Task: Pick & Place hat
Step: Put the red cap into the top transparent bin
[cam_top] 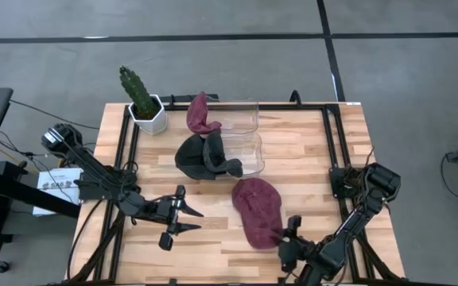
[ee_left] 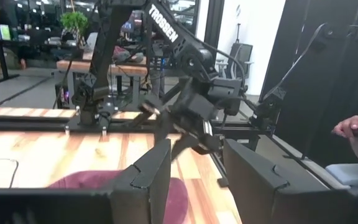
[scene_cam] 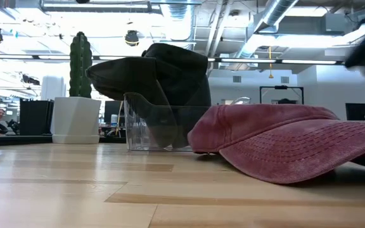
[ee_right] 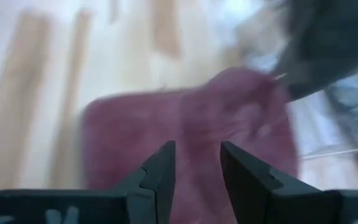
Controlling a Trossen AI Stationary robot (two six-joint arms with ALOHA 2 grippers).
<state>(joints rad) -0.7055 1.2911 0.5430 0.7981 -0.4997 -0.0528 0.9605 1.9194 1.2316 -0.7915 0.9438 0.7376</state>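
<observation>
Pale wood planks make up the table (cam_top: pixel 308 159), which is framed by black rails. At its left rear corner a green cactus (cam_top: pixel 136 91) is seen standing upright in a white faceted pot (cam_top: pixel 150 116). The left arm is stretched from the left edge toward the middle, and the left hand (cam_top: pixel 188 220) is held near the table's front edge, well apart from every hat, with its fingers (cam_top: pixel 192 211) partly open and nothing between them.

Toward the rear centre two clear plastic bins are set one behind the other. Over the left end of the rear bin (cam_top: pixel 241 115) a maroon hat (cam_top: pixel 201 114) is draped, and over the left side of the front bin (cam_top: pixel 249 151) a black hat (cam_top: pixel 203 156) is hung, partly spilling onto the wood. In the low view the black hat is shown sitting on the bin's rim.

Just in front of the bins, a red cap (cam_top: pixel 257 208) is laid flat on the table, its brim pointed toward the front edge. The right arm is bent from the right side down to the front edge, and the right hand (cam_top: pixel 290 235) is placed at the cap's brim. In the right wrist view its fingers (ee_right: pixel 162 171) are seen parted just above the red fabric, with nothing pinched; whether they touch the cap cannot be told.
</observation>
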